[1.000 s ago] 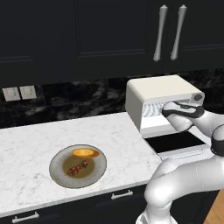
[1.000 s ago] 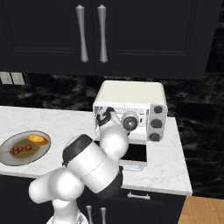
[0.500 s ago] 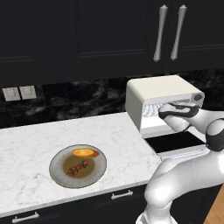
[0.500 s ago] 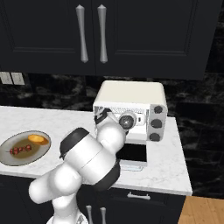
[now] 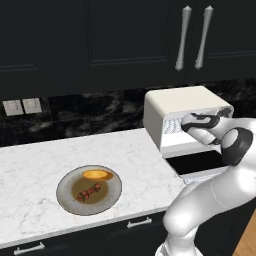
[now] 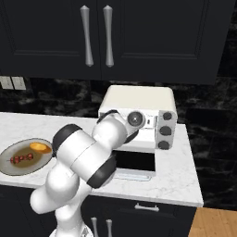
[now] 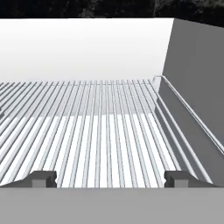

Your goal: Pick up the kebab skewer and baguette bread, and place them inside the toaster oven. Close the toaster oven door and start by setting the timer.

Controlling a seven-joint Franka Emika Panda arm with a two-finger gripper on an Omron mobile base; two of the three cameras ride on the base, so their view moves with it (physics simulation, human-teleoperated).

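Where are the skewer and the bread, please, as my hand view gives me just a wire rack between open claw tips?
Observer: Both lie on the plate on the counter, left of the oven; skewer in front, bread behind it.
Operator: Is the oven door down?
Observer: Yes, the door lies flat, handle toward the robot.
Operator: Where are the knobs?
Observer: Three dark knobs stand stacked on the oven's right front.
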